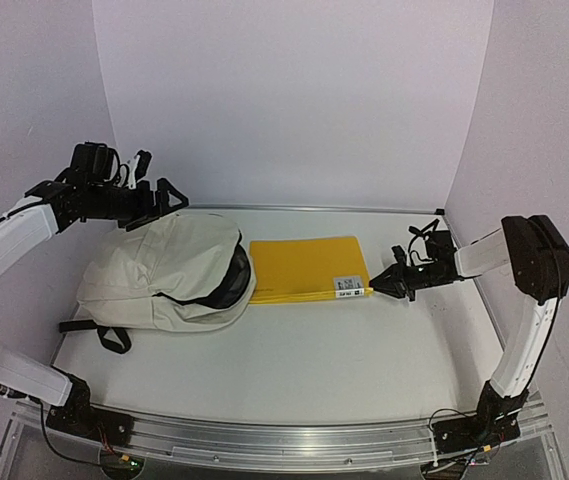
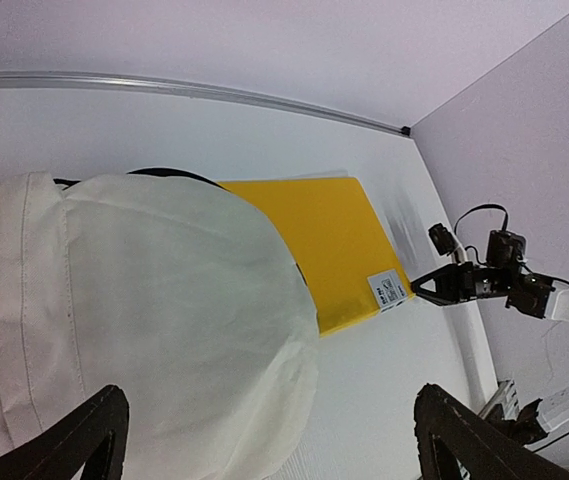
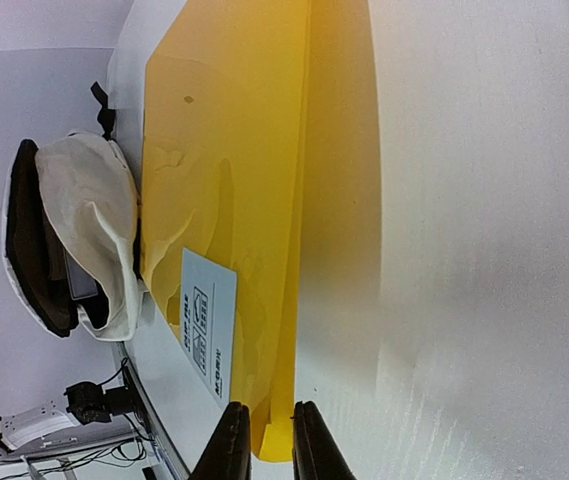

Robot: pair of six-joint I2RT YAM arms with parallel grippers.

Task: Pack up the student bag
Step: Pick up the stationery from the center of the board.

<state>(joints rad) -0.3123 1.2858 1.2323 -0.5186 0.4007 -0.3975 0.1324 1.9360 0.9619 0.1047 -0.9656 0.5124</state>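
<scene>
The student bag point(image 1: 174, 270) lies on its side at the table's left, cream fabric with its dark-lined mouth facing right; it also fills the left wrist view point(image 2: 144, 320). A yellow folder point(image 1: 304, 265) lies flat beside the mouth, its left edge at the opening, a white label point(image 3: 209, 320) on its near right corner. My right gripper point(image 3: 272, 412) is at that corner, its jaws closed to a narrow gap with the folder's edge between them. My left gripper point(image 2: 269, 400) hangs wide open above the bag's back end, holding nothing.
Black straps point(image 1: 104, 335) trail from the bag toward the near left. White walls close the back and sides, with a metal rail point(image 1: 314, 208) along the far table edge. White tabletop point(image 1: 314, 350) lies in front of the folder.
</scene>
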